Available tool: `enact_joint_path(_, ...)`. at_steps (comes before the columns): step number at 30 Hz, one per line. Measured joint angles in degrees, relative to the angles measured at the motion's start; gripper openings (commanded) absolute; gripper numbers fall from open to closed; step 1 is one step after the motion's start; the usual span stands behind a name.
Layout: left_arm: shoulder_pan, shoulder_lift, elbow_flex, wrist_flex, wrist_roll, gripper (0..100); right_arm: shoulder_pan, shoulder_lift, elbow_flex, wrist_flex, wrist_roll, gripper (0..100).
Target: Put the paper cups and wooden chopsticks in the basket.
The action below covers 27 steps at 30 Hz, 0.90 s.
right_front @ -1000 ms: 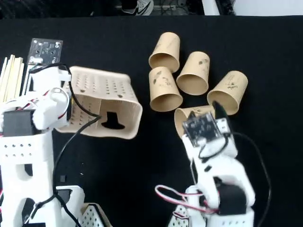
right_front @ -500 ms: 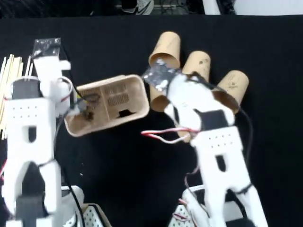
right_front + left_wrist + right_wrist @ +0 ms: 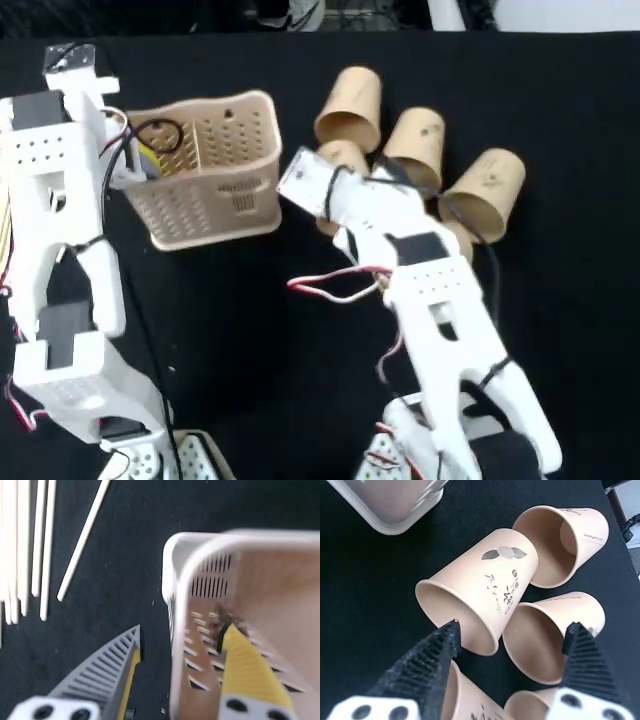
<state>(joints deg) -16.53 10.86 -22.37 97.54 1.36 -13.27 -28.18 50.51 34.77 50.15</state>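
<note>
Beige basket [image 3: 215, 190] is sitting with 1 wall between the left gripper's open fingers, apparently holding nothing; paper cups [image 3: 480, 602] are lying on black cloth [image 3: 250, 330] under the wide-spread right gripper [image 3: 514, 626], chopsticks [image 3: 25, 545] beside the basket, all awaiting loading.

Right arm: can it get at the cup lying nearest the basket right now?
Likely yes. The right gripper is open just over that cup, nothing between them. A neighbouring cup lies right beside it, so a finger may bump it.
</note>
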Motion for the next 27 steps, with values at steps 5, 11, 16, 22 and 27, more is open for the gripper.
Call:
enact_joint_path(5,0.0,3.4,-6.1,2.5,0.0,26,1.3,4.4,3.3,-11.4,0.0,33.6)
enact_joint_path(11,0.0,3.4,-6.4,2.6,-2.5,26,1.6,12.8,3.9,-23.1,-3.4,27.1)
enact_joint_path(16,0.0,3.4,-7.0,2.7,-2.8,26,1.9,16.5,3.9,-28.6,-3.9,1.1)
enact_joint_path(22,0.0,3.4,-8.6,2.8,-3.2,26,4.5,12.6,5.5,-28.5,-7.9,1.0)
enact_joint_path(27,0.0,2.3,-9.1,2.9,-3.3,26,5.3,0.2,5.8,-18.9,-10.7,1.1)
